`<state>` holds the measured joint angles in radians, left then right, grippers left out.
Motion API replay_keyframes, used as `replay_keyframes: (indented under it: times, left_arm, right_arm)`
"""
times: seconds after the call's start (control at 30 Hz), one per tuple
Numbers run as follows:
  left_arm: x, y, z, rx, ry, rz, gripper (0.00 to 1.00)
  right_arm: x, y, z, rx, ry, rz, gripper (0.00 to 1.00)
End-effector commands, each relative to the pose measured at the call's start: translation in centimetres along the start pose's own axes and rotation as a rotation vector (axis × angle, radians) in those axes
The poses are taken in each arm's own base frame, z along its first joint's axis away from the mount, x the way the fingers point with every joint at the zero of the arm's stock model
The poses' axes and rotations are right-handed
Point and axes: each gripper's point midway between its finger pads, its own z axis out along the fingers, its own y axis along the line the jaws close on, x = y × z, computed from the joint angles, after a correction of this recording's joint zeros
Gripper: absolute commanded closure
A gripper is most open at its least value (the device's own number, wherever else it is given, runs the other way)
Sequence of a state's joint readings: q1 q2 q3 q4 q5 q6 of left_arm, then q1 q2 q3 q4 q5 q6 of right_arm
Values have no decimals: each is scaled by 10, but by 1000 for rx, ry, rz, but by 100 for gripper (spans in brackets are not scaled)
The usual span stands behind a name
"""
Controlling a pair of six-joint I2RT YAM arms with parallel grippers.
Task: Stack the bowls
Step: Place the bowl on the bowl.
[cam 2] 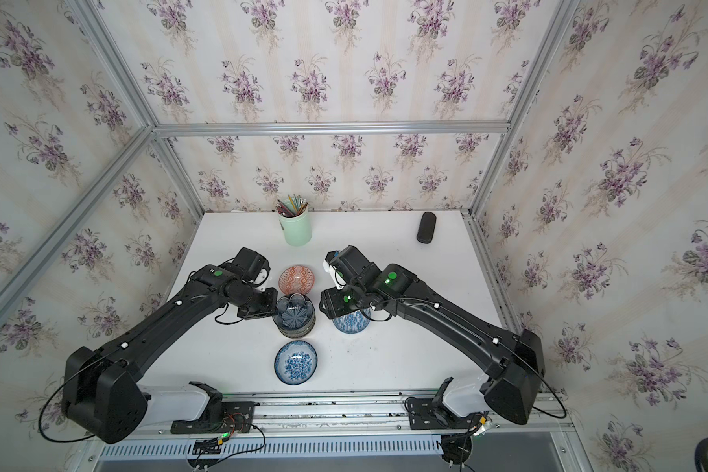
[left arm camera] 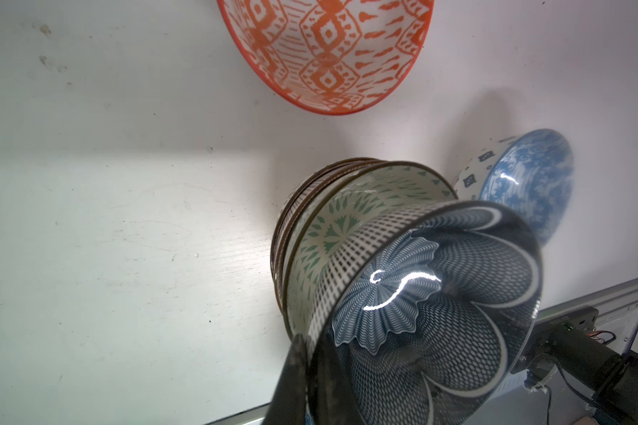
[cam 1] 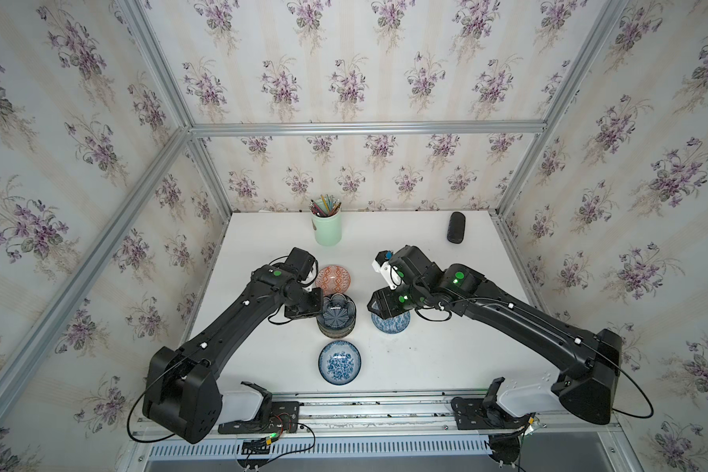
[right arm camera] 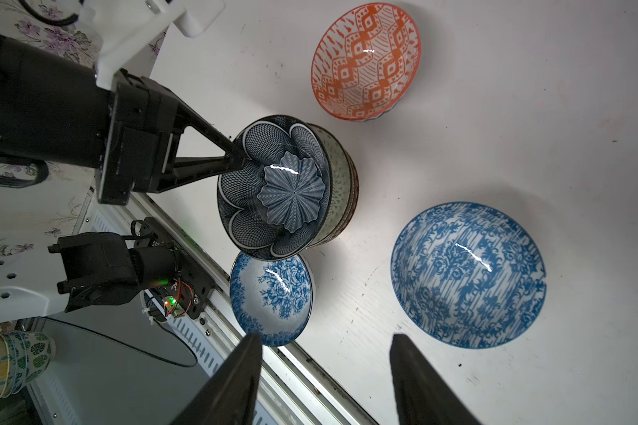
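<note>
No writing, label, brand name, number or sign can be read in any of the views.
</note>
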<state>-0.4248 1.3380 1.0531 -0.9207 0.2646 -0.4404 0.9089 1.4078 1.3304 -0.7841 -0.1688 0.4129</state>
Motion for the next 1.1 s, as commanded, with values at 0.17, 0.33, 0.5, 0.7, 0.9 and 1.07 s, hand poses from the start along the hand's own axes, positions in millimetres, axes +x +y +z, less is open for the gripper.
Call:
replay_keyframes:
  times: [0.17, 0.33, 0.5, 0.7, 0.9, 1.07]
  left_arm:
    - [-3, -4, 3, 33, -20, 1, 100]
    - [-7, -4, 3, 32, -37, -6, 100]
    - [-8, -1, 7, 21, -41, -14, 100]
    - [-9, 1, 10, 9, -46, -17, 100]
    - [-11, 2, 14, 6, -40, -20, 100]
    - [-11, 3, 18, 4, -36, -22, 100]
  right_arm:
    - [-6, 1, 0, -4, -24, -1, 40]
    - [-4, 2, 4, -15, -11, 1, 41]
    - [-3, 2, 5, -15, -9, 3, 41]
    - [-2, 2, 7, -16, -2, 4, 41]
    - [1, 1, 9, -16, 7, 4, 41]
    - [3, -3, 11, -2, 11, 3, 41]
